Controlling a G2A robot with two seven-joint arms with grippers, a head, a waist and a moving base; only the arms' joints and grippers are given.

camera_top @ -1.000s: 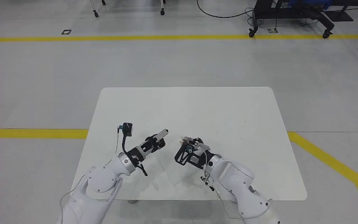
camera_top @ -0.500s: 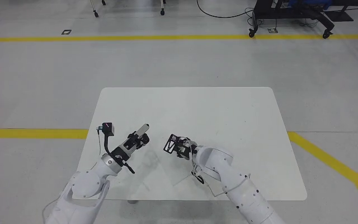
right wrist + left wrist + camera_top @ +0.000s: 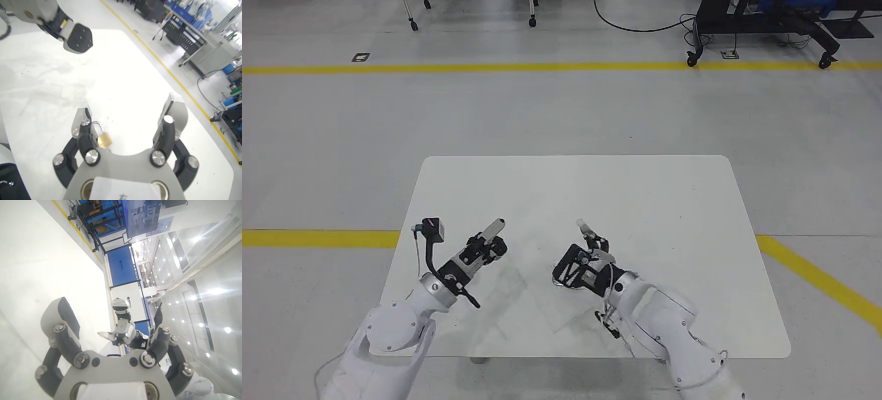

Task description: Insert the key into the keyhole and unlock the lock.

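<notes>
Bench [image 3: 642, 195] white, rounded corners, on a pale floor crossed by yellow lines [image 3: 542, 68]. Both arms are over its near half, well back from the far edge.

Left pincer [image 3: 111, 306]: released, the two fingers spread wide, nothing between them. In the top view it sits over the near left part of the bench, angled toward the bench's middle. Its dark studded pad [image 3: 79, 39] shows in the right wrist view, held above the bench surface and well apart from the lock.

Right pincer [image 3: 129, 100]: also released, fingers wide apart, gripping nothing. In the top view it is near the bench's middle, a little toward the near edge. It faces the left pincer, with bare bench between the two.

Lock [image 3: 104, 139]: small brass padlock with a silver shackle [image 3: 99, 125], lying flat on the bench. It is seen within the spread of the right pincer, just beside one finger and well apart from the other. Whether it touches that finger I cannot tell. The shackle end points away from the wrist.

Silvery bit [image 3: 109, 150] at the foot of the lock body, half hidden by the pincer's plate. It may be the key, but the view is too poor to be sure.

Black wheeled cart [image 3: 762, 20] and a dark cable [image 3: 642, 25] on the floor beyond the bench's far right.
</notes>
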